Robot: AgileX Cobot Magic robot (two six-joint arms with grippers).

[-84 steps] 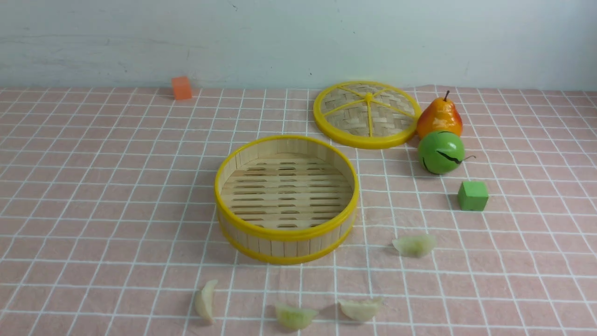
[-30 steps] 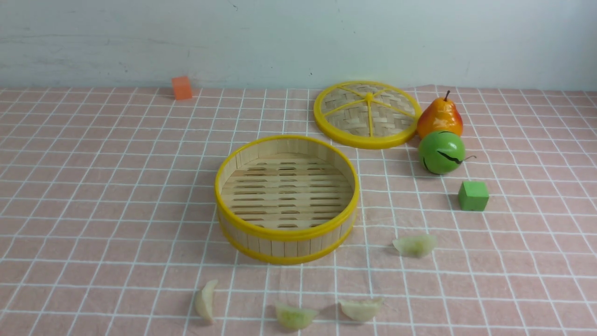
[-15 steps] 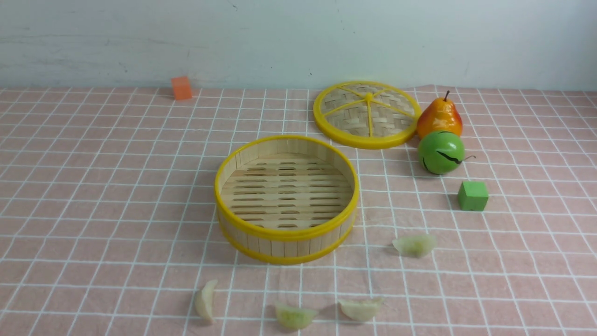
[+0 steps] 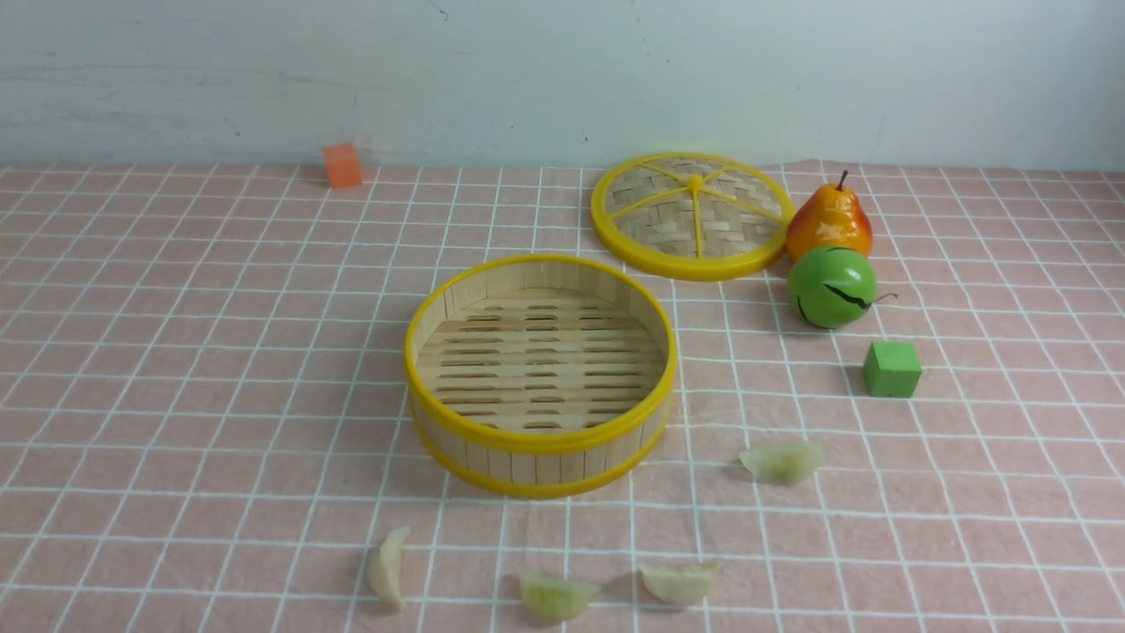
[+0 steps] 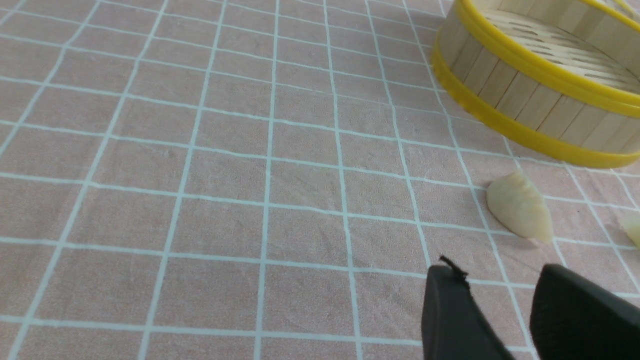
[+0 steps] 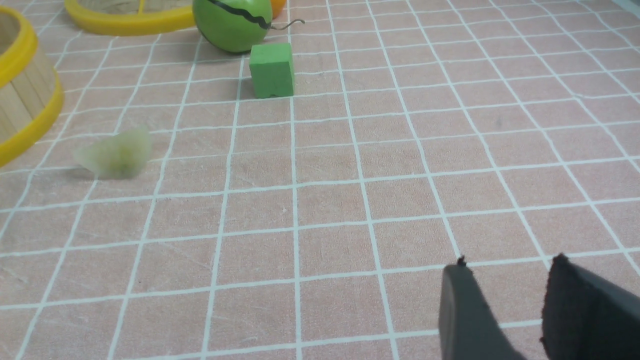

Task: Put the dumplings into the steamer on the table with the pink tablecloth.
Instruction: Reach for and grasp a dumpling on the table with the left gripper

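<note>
and here we are, live over the pink tablecloth (image 4: 220, 457), and the scene matches the earlier front view piece for piece! the left hand (image 5: 495, 272) stands spread, its two dark fingers apart with cloth showing between them. the right hand (image 6: 507, 265) is spread too, cloth in its gap as well. both hands show in the wrist views only.

now to the dumplings, all four still lying on the worktop, outside the steamer (image 4: 540, 475). the first dumpling (image 4: 387, 567) is the close one for the left hand, just beyond its fingertips, near but apart. further from that hand comes the second dumpling (image 4: 556, 596), then the third dumpling (image 4: 681, 582). the fourth dumpling (image 4: 782, 462), over on the right hand's side, sits well apart from that hand's fingers.

the steamer holds its spot, farther from the left hand than that first dumpling. out ahead of the right hand, well apart from it, there's the green cube (image 4: 892, 369), and beyond that the green round fruit (image 4: 831, 288), with the pear (image 4: 829, 224) right behind. the woven lid (image 4: 694, 215) keeps its place beside them, beyond the steamer, and the orange block (image 4: 343, 167) stays far out ahead on the left hand's side. steady as you like!
</note>
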